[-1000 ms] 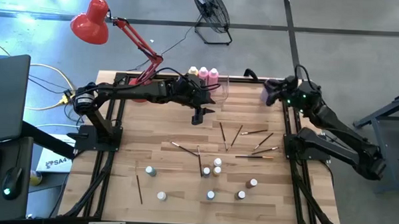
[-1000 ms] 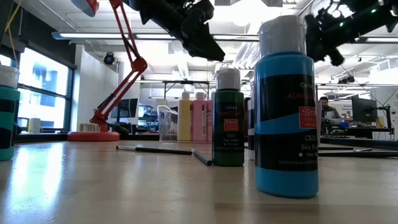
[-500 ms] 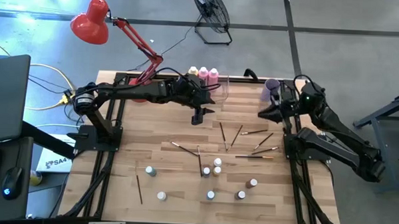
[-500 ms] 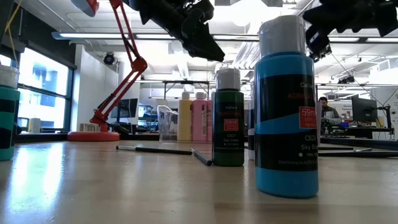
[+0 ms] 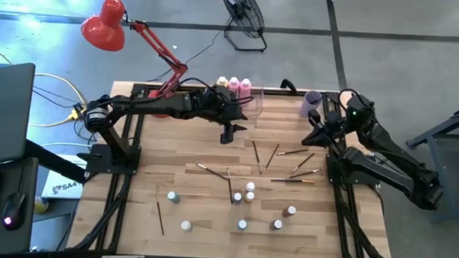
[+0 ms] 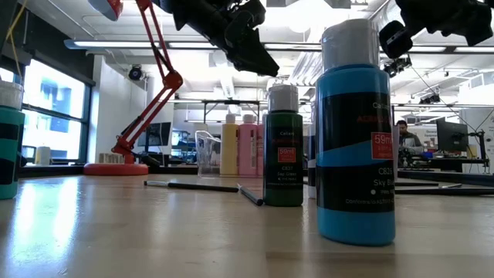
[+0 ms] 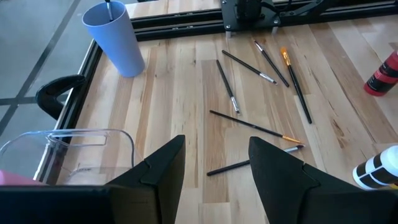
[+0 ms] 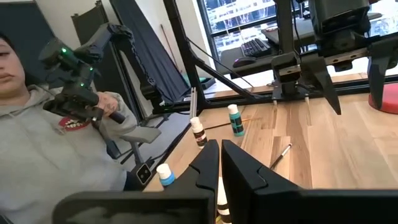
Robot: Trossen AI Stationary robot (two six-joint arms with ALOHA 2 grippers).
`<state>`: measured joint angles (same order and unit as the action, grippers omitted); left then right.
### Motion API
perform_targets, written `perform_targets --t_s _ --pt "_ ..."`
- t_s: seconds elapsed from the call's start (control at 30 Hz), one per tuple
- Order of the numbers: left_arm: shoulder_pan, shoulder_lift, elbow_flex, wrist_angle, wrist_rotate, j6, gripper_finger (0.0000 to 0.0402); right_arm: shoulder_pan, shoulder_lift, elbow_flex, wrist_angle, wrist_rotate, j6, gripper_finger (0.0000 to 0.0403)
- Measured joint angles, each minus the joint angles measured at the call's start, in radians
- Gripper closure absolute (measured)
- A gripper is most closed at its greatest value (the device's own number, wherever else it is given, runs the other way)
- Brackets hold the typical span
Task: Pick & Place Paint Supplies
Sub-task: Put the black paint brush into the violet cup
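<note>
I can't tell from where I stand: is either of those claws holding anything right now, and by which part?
No. The left gripper hangs open and empty above the table, and the right gripper has its fingers together with nothing between them.

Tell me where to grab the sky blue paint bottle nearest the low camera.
Grip the sky blue paint bottle around its straight-sided body, below the white cap, coming down from above. It stands upright on the table with open space around it, and the green bottle stands apart behind it.

"59ml" on blue bottle (image 6: 356, 131) and green bottle (image 6: 283, 150)
</note>
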<state>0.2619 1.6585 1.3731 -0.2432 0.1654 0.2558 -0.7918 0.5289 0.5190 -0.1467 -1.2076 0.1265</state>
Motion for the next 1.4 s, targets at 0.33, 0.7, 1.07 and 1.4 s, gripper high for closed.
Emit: perform_targets --t_s 0.33,0.7,1.07,1.4 --pt "0.0 0.0 0.0 0.003 0.0 0.0 0.023 0.0 0.0 0.0 0.0 0.046 0.008 0.0394" --pt "0.0 0.0 0.0 0.005 -0.001 -0.003 0.023 0.0 0.0 0.0 -0.037 0.202 0.011 0.0394" --pt "0.0 -0.101 -0.043 -0.086 0.024 0.047 0.0311 0.0 0.0 0.0 -0.158 0.241 0.003 0.0394" --pt "0.022 -0.443 -0.408 0.16 -0.021 0.028 0.0386 0.0 0.0 0.0 -0.157 0.295 0.0 0.0394"
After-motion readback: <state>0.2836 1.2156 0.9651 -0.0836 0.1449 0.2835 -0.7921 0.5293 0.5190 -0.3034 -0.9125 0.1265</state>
